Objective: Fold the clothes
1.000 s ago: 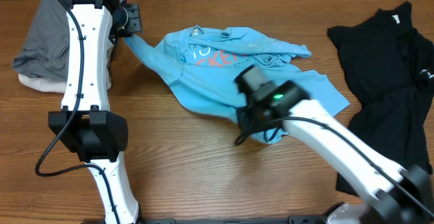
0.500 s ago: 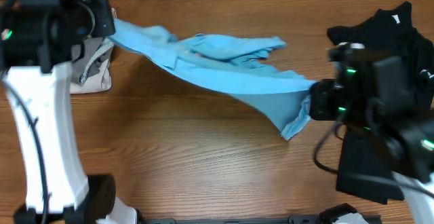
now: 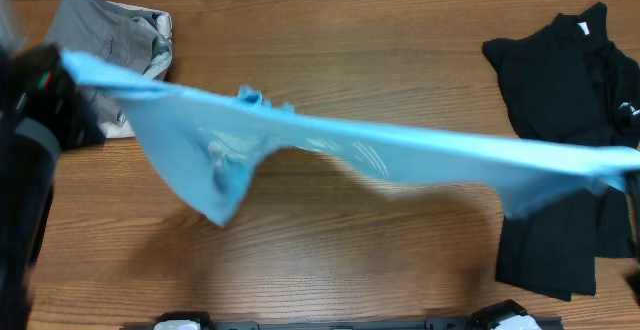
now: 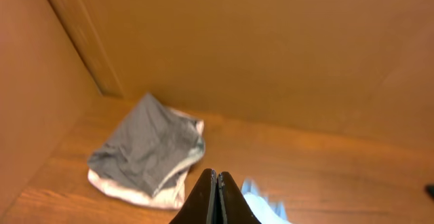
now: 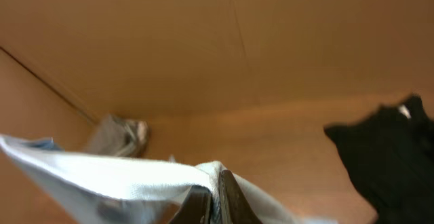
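Overhead, the light blue T-shirt (image 3: pixel 400 160) hangs stretched over the tabletop (image 3: pixel 330 270), pinched by left end effector (image 4: pixel 216 178) and right end effector (image 5: pixel 218 183).

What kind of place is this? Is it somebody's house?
Probably a robot practice bench, not a house: a wooden table with plain brown walls, a blue T-shirt stretched between the left pincer and right pincer, a black shirt lying nearby.

T-shirt (image 3: pixel 380 155): raised off worktop (image 3: pixel 330 260), stretched edge to edge.
Left hand (image 4: pixel 217 194): out to left edge.
Right hand (image 5: pixel 215 195): out to right edge.
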`<state>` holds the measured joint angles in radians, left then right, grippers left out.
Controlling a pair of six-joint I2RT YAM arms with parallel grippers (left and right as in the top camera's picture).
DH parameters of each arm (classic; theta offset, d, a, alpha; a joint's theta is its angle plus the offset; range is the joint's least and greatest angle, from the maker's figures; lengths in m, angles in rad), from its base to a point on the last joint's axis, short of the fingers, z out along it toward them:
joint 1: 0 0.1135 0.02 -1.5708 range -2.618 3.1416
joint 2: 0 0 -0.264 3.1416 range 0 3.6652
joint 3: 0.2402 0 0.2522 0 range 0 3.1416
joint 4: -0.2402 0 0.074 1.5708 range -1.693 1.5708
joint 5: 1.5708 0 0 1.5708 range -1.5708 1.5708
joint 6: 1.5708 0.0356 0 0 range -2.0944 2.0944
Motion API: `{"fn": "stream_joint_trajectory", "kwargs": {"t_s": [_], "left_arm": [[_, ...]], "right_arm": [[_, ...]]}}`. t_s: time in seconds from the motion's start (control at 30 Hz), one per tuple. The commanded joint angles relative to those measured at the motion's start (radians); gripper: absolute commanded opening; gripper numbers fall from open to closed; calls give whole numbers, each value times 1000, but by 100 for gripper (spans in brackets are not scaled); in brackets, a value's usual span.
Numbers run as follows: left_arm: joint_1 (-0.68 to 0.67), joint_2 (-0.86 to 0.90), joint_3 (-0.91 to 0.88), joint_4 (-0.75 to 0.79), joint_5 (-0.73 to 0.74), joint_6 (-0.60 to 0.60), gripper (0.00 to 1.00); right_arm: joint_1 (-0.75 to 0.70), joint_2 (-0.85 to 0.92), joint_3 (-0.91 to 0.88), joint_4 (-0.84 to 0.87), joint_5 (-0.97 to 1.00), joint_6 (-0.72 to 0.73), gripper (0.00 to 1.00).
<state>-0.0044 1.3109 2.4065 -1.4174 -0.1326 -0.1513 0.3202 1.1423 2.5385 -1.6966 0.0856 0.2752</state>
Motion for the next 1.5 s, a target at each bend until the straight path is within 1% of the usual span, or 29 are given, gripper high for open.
{"fn": "stream_joint_trajectory", "kwargs": {"t_s": [0.0, 0.07, 0.17, 0.23, 0.37, 0.53, 0.6, 0.7, 0.8, 0.87, 0.9, 1.0, 1.13, 1.27, 1.4, 1.47], "left_arm": [[6, -112, 5, 8, -24, -10, 4], [6, -185, 8, 12, -31, -10, 4], [6, -230, 19, 27, -37, -10, 4], [6, -233, 19, 53, -56, -10, 4], [6, -182, 18, 63, -59, -9, 4], [6, -8, 18, 77, -57, -13, 4], [6, 93, 18, 85, -48, -14, 4], [6, 217, 18, 107, -31, -14, 4], [4, 373, 18, 157, -11, -13, 4], [4, 452, 18, 187, 11, -13, 4], [4, 520, 18, 214, 20, -13, 4], [3, 636, 18, 264, 26, -13, 4], [-4, 794, 18, 346, 34, -13, 4], [-28, 924, 18, 434, 48, -2, 4], [-53, 1025, 18, 555, 49, -3, 4], [-65, 1066, 18, 619, 51, -3, 4]], "right_arm": [[-4, 7, 80, 3, -9, -5, 4], [-4, 6, 89, 3, -12, -5, 4], [-4, 7, 85, 3, -10, -6, 4], [-4, 11, 85, 3, 14, -6, 4], [-4, 43, 84, 3, 66, -6, 4], [-4, 163, 13, 3, 122, -11, 4], [-4, 257, -22, 3, 143, -14, 4], [-4, 351, -37, 3, 160, -14, 4], [-38, 533, -46, 12, 172, -14, 4], [-68, 614, -46, 23, 169, -14, 4], [-98, 691, -46, 47, 144, -38, 4], [-145, 824, -46, 118, 80, -79, 4], [-201, 1032, -46, 267, 50, -148, 4], [-253, 1175, -46, 396, 47, -175, 4], [-307, 1265, -46, 500, 33, -179, 4], [-338, 1285, -46, 538, -5, -202, 4]]}}
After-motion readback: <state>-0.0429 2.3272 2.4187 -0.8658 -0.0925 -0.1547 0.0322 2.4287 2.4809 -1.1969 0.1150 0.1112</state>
